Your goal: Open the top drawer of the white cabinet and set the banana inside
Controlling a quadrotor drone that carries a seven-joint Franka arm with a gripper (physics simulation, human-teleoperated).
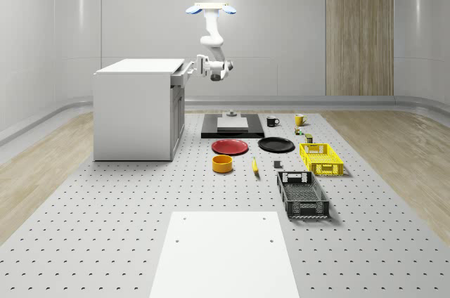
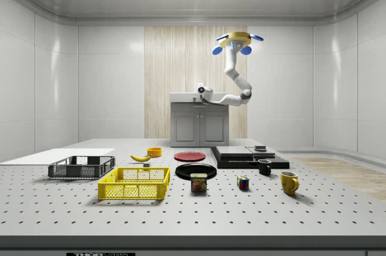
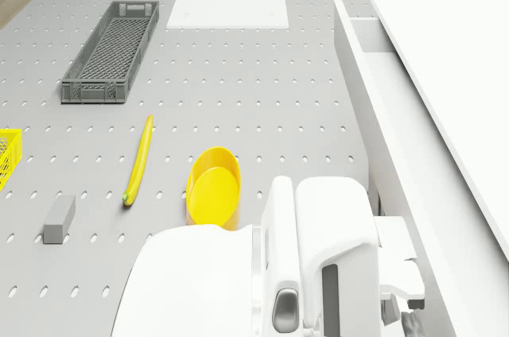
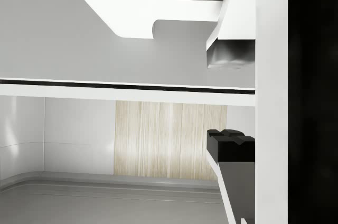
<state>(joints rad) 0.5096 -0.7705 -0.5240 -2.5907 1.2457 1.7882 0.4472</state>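
Note:
The white cabinet (image 1: 133, 112) stands at the whole-scene view's left. Its top drawer (image 1: 181, 75) is pulled out a little, and the drone view looks down into the open drawer (image 3: 364, 37). My drone (image 1: 211, 8) hovers high, just beyond the cabinet's drawer side. The arm hangs down and bends toward the drawer front. My gripper (image 1: 199, 66) sits at the drawer front, open; in the wrist view the dark pads (image 4: 230, 146) stand wide apart. The banana (image 1: 254, 166) lies flat on the table, next to a yellow bowl (image 3: 213, 187).
A red plate (image 1: 230, 146), black plate (image 1: 275, 145), yellow basket (image 1: 321, 158) and grey crate (image 1: 302, 195) lie on the perforated table. A black platform (image 1: 232, 126), two mugs and small items sit further back. A white sheet (image 1: 223, 252) lies at the front.

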